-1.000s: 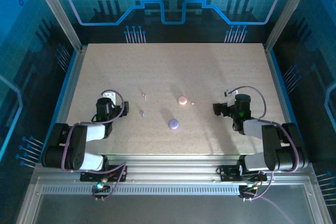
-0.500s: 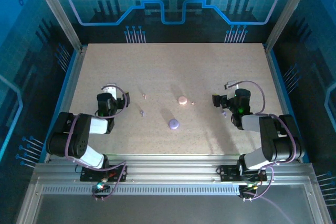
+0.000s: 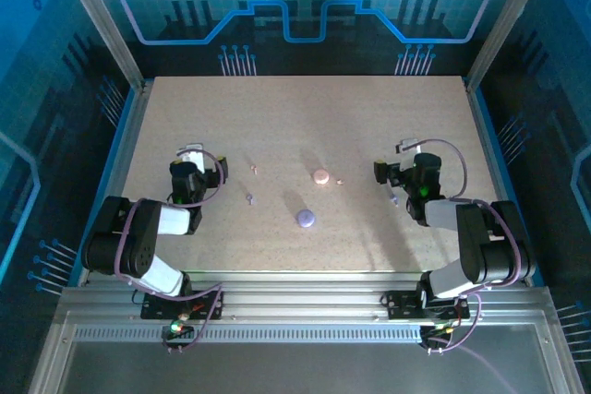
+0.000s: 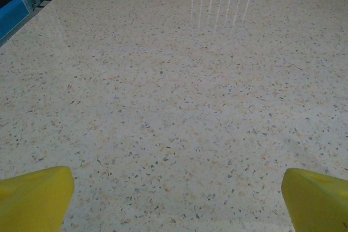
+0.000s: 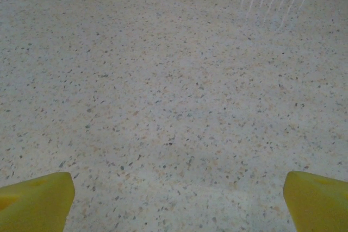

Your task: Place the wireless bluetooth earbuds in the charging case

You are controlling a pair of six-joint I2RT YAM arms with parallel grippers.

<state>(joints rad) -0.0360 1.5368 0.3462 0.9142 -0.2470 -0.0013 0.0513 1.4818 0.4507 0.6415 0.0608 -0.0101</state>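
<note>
Two tools stand with their jaws spread wide and nothing between them. The left tool (image 3: 188, 158) sits at the left-centre of the overhead frame; its own camera shows the left tool (image 4: 174, 202) as yellow fingertips (image 4: 33, 196) in the two bottom corners, with bare speckled worktop (image 4: 174, 80) between them. The right tool (image 3: 389, 174) sits at the right-centre of the overhead frame; in its wrist view the right tool (image 5: 174, 202) shows yellow fingertips (image 5: 33, 198) set equally far apart over bare worktop (image 5: 174, 80).

Between the tools, on the worktop (image 3: 305, 117), two charging cases lie well apart. The pink disc (image 3: 320, 175) is at the centre of the frame; the lavender disc (image 3: 306, 219) is below it and slightly left. The earbuds are tiny pale bits left of the discs: one earbud (image 3: 253, 169) is above the other earbud (image 3: 248, 197), both nearer the left tool. A further speck (image 3: 339, 182) lies just right of the pink disc, too small to identify.
</note>
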